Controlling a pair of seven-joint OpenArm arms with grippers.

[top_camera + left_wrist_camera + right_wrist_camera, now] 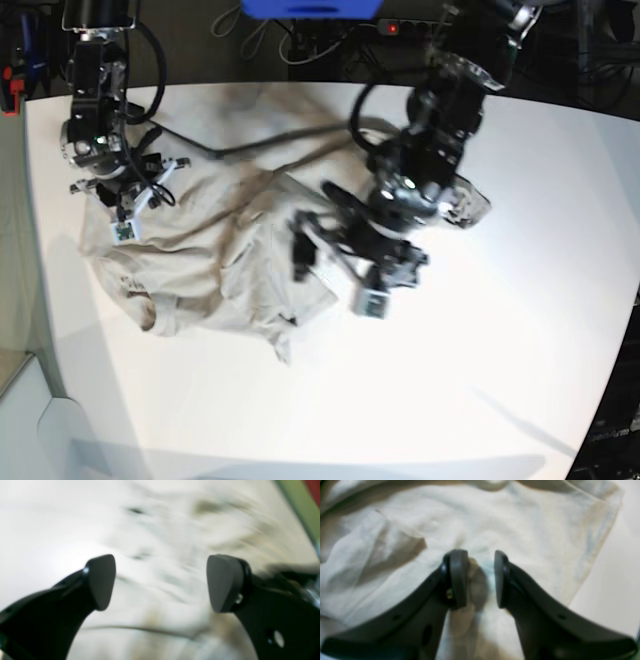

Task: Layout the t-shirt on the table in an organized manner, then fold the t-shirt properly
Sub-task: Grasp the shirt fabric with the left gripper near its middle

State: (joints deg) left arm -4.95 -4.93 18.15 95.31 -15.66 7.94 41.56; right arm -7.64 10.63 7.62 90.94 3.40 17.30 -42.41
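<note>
T-shirt [215,265], beige and unprinted, lies crumpled on the left half of the white bench [500,380], with folds and creases across its body and one edge near the bench's left rim. Left gripper [161,582] hangs over the shirt's right edge with its jaws spread wide and nothing between them; its wrist view is motion-blurred. Right gripper [481,578] is positioned over the shirt's far left corner, its jaws parted by a narrow gap directly above the fabric, gripping nothing.
</note>
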